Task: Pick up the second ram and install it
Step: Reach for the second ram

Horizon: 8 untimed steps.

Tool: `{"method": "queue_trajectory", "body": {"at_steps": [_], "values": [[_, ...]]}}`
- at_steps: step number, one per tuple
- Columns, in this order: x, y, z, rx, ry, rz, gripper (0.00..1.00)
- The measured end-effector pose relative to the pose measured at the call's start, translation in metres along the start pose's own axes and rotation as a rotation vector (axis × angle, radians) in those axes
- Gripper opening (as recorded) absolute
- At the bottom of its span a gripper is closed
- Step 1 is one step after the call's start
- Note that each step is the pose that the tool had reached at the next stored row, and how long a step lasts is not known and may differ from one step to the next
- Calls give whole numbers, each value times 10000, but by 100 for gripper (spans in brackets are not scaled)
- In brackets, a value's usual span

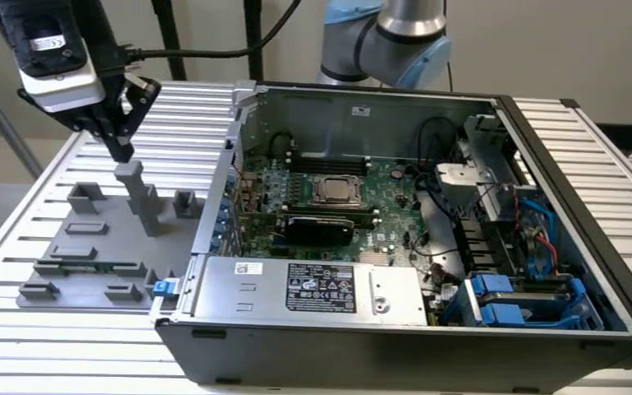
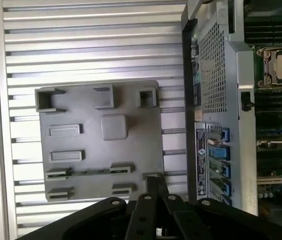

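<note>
We see one ram (image 1: 95, 266) lying on the grey tray (image 1: 129, 247), which sits on the ribbed worktop (image 1: 30, 329) beside the open case (image 1: 294, 362). The ram's long axis runs along the tray edge farthest from the three blocks (image 2: 102, 96). One end points toward the case and the other toward the tray's outer corner.

In the wrist view the ram (image 2: 88, 172) is a thin dark line, so it seems to stand on its long edge. A pair of holders (image 2: 58, 173) covers its two ends, and we cannot make out its chips.

On the tray (image 2: 131, 150) we count four holders in two pairs, two flat pads (image 2: 65, 130), three blocks along one edge and one rounded square piece (image 2: 113, 126).

The gripper (image 1: 122, 155) hangs above the tray, well apart from the ram and pointing down. Its jaws are closed together with nothing between them. In the exterior view its tips appear just above a tall post (image 1: 135, 189), but we cannot tell whether they are truly over it.

In the wrist view the gripper (image 2: 154, 186) and its dark links cover the tray edge beyond the holders.

Inside the case (image 2: 213, 60) we see one CPU (image 1: 338, 191). The arm (image 1: 404, 33) is cut off at the exterior view's top, and the case runs past that view's right edge.
</note>
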State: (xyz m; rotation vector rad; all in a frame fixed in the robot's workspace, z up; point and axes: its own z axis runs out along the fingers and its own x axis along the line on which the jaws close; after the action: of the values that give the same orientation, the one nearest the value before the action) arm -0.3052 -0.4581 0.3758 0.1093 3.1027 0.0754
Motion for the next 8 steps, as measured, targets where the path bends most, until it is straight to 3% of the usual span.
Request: {"method": "queue_trajectory", "body": {"at_steps": [8], "values": [[365, -43, 110, -1, -1, 0, 0]]}}
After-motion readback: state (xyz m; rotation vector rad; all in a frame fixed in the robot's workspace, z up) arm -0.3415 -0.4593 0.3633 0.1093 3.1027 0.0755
